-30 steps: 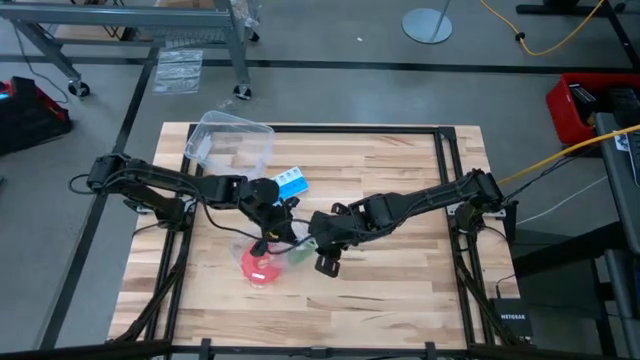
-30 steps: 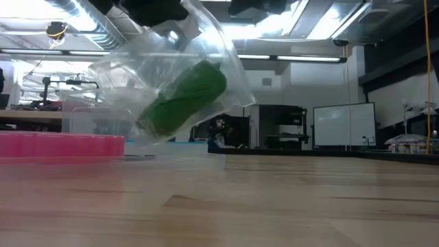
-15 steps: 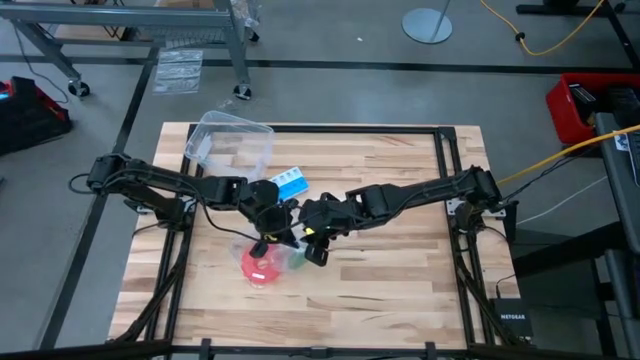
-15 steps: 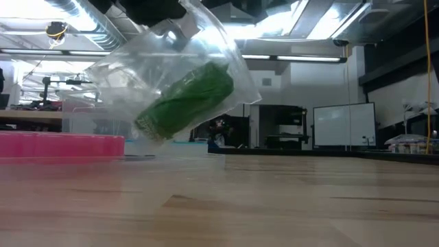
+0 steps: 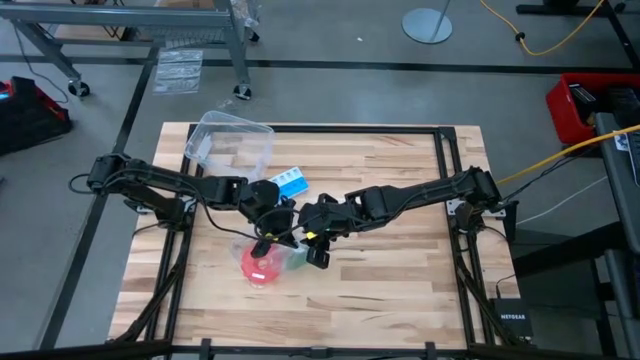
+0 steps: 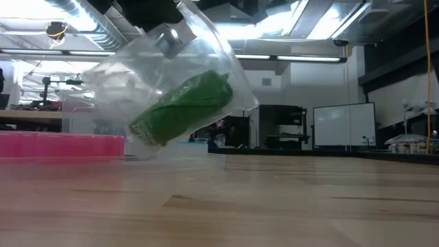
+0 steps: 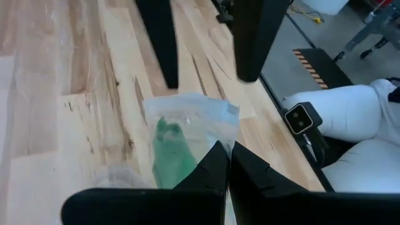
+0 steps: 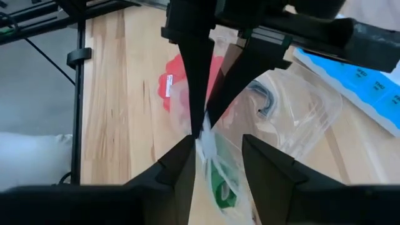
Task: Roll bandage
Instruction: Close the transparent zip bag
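A clear, crinkled plastic bag [image 6: 171,82] hangs above the pale wooden table [image 5: 400,290], pinched at its top edge by the left gripper [image 7: 226,164], whose dark fingers are closed tight on the film. Inside lies the bandage [image 6: 180,108], a matte dark green soft roll, its long axis tilted in the low view. The right gripper [image 8: 215,147], fingers parted, straddles the bag's edge near the red round disc [image 5: 260,266].
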Action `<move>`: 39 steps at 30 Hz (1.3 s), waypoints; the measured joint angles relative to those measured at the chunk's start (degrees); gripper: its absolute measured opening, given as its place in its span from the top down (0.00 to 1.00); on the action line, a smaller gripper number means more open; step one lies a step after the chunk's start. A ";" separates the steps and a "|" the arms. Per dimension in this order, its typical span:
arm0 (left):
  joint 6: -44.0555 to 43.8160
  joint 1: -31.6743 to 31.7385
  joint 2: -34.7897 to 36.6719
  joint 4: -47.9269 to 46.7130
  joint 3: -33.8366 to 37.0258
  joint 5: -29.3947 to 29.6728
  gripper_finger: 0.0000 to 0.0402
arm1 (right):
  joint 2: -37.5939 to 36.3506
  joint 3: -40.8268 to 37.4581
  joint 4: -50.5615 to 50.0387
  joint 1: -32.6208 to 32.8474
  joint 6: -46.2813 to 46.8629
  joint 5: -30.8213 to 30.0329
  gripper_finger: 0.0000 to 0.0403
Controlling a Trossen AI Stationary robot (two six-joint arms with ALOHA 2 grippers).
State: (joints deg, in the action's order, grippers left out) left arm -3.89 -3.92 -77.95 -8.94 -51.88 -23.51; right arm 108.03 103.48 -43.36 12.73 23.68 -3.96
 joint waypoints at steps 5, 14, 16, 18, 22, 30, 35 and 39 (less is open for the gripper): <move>-0.57 0.00 -0.02 0.01 0.00 -0.01 1.00 | 0.00 0.00 0.33 0.00 -0.02 -0.03 0.66; -0.86 0.00 -0.01 0.08 0.00 -0.02 1.00 | 2.17 0.00 1.01 0.02 -0.19 0.16 0.66; -0.79 0.00 -0.02 0.07 0.00 -0.02 1.00 | 2.61 0.00 1.28 0.02 -0.20 0.54 0.66; -0.75 0.00 0.00 0.04 0.00 -0.02 1.00 | 2.71 -0.02 1.31 0.02 -0.20 0.55 0.66; -0.69 0.00 -0.02 0.03 -0.02 -0.02 1.00 | 2.62 -0.02 1.53 0.02 -0.20 0.55 0.66; -0.69 0.00 1.50 0.31 -0.02 -0.02 1.00 | 2.62 -0.02 1.12 0.02 -0.23 2.10 0.85; -0.85 0.00 2.56 -0.02 -0.02 0.04 1.00 | 2.60 -0.02 1.10 0.02 -1.81 2.09 0.97; -1.39 0.00 2.97 -0.87 -0.02 0.13 1.00 | 2.59 -0.02 1.46 0.02 -1.66 2.09 0.91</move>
State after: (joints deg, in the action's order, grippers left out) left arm -5.28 -3.92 -74.98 -9.81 -51.90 -23.38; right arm 110.62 103.46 -41.89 12.75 22.02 -1.87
